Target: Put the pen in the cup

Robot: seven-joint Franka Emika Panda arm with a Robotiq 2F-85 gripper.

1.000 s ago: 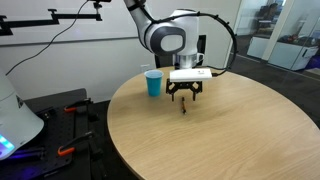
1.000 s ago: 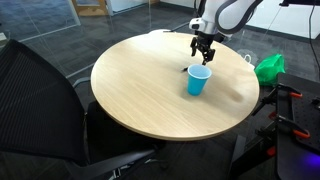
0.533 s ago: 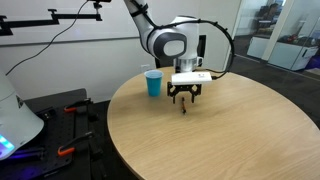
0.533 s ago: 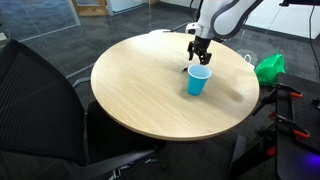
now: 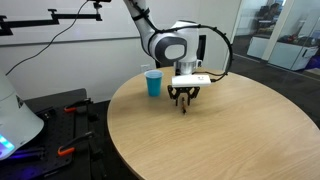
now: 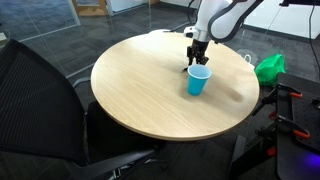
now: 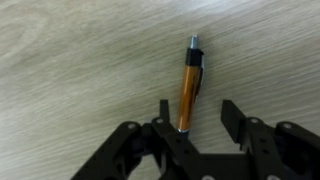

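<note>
Tool is dropping lower than a second ago, now hanging just above the desk, fingers spread apart and gripping nothing. Wrist view is showing the pen lying flat on the wood grain, its lower end reaching in between the two open fingers. It is looking orange-brown, with a dark clip and a silvery tip. Blue cup is standing upright nearby, same spot as before.
</note>
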